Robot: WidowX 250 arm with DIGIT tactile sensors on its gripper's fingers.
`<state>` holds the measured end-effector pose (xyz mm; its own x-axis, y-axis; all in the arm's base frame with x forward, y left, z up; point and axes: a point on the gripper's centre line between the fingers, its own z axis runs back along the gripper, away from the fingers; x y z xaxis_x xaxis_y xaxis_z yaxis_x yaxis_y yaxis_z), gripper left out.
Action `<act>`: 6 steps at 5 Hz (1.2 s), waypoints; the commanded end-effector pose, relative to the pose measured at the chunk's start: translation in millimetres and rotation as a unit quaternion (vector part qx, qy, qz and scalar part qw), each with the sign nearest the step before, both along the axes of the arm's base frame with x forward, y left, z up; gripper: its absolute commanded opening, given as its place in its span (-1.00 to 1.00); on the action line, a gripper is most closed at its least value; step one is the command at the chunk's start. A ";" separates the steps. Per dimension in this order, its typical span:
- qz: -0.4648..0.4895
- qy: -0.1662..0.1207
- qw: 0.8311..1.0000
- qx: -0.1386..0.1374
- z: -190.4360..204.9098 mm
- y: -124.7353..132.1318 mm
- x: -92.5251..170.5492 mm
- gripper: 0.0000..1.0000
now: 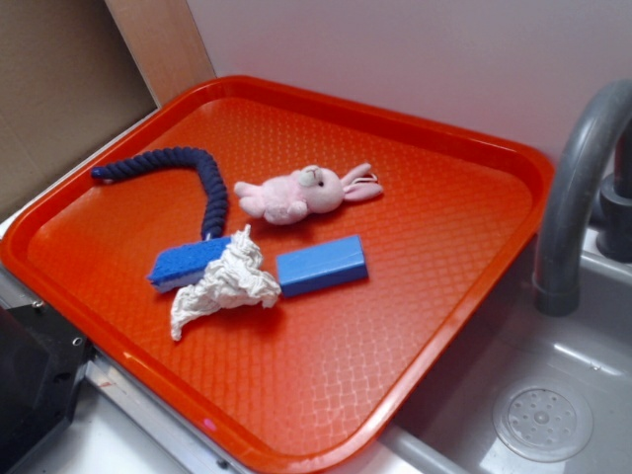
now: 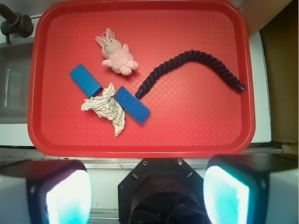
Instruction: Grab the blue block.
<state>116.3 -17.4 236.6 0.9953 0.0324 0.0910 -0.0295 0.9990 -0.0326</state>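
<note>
The blue block (image 1: 321,265) lies flat on the red tray (image 1: 444,188), just right of a crumpled white cloth (image 1: 225,284). In the wrist view the block (image 2: 85,80) sits at the tray's (image 2: 196,126) left middle, below the pink bunny. My gripper (image 2: 147,189) is open and empty, its two pale fingers wide apart at the bottom of the wrist view. It is high up and back from the tray's near rim, far from the block. The gripper does not show in the exterior view.
A blue sponge (image 1: 188,265) (image 2: 133,104) lies on the other side of the cloth (image 2: 107,107). A navy rope (image 1: 188,173) (image 2: 191,65) and a pink bunny (image 1: 301,193) (image 2: 117,53) lie beyond. A grey faucet (image 1: 573,197) and sink drain (image 1: 543,423) are beside the tray.
</note>
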 end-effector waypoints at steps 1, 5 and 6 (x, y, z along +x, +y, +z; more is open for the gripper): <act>0.000 0.000 1.000 0.000 0.0 0.0 0.0 1.00; -0.260 -0.070 0.963 -0.015 -71.4 -68.1 80.7 1.00; -0.276 -0.057 0.959 -0.017 -100.0 -84.8 102.7 1.00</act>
<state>217.5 -94.7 123.2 0.8653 -0.4753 0.1593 0.4869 0.8724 -0.0418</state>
